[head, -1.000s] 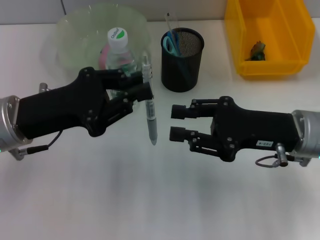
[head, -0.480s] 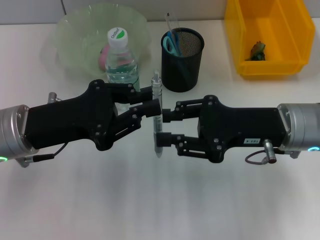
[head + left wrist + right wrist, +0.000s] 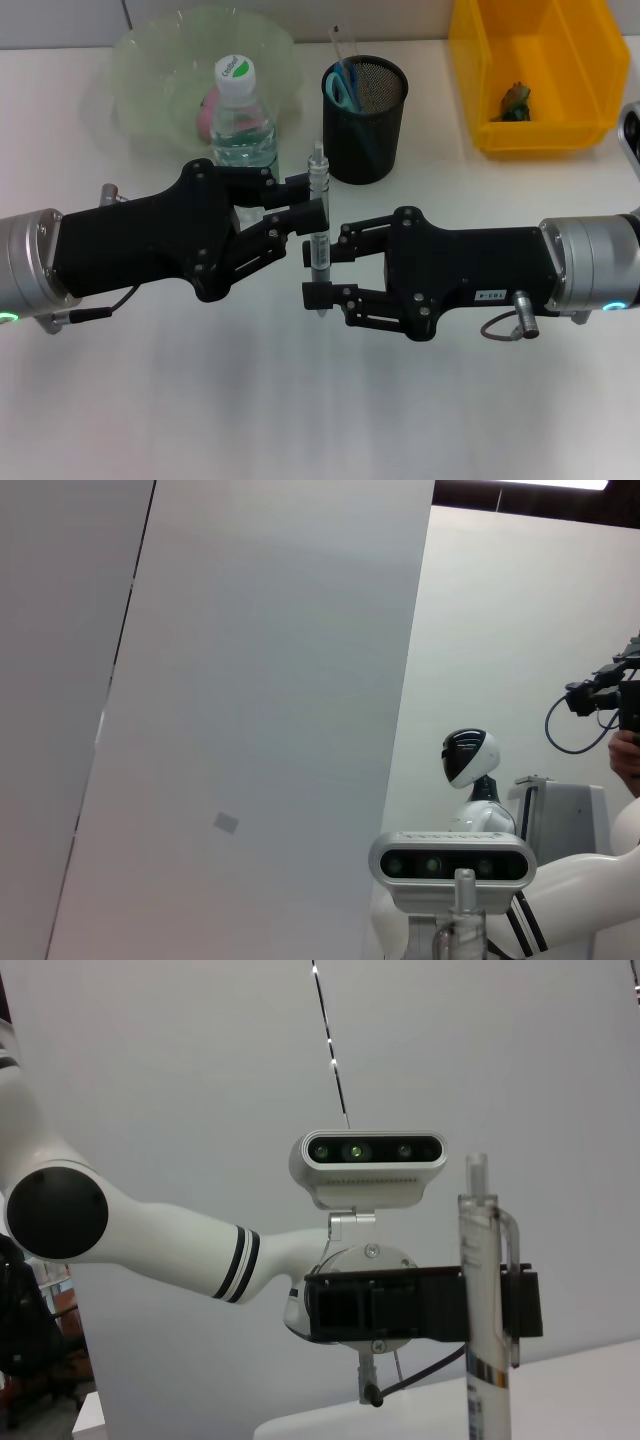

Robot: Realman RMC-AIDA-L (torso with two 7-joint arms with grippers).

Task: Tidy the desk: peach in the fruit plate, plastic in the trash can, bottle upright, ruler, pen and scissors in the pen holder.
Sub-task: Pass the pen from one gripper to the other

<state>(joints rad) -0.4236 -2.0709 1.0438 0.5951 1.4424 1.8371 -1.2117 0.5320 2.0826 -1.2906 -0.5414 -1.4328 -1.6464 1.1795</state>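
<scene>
My left gripper [image 3: 306, 202] is shut on a clear grey pen [image 3: 319, 255] and holds it upright above the table, in front of the black mesh pen holder [image 3: 365, 125]. My right gripper [image 3: 320, 268] is open, its two fingertips [image 3: 314, 296] right at the pen's lower half. The right wrist view shows the pen [image 3: 483, 1300] clamped in the left gripper [image 3: 420, 1305]. Blue scissors [image 3: 343, 85] and a clear ruler [image 3: 340, 45] stand in the holder. A water bottle [image 3: 240, 115] stands upright. A pink peach [image 3: 207, 112] lies in the green fruit plate [image 3: 150, 60].
A yellow bin [image 3: 540, 70] at the back right holds a crumpled piece of plastic [image 3: 516, 100]. The white table [image 3: 320, 400] stretches in front of both arms.
My left gripper carried the pen right and toward the front. My right gripper moved left until its open fingers reached the pen's lower half.
</scene>
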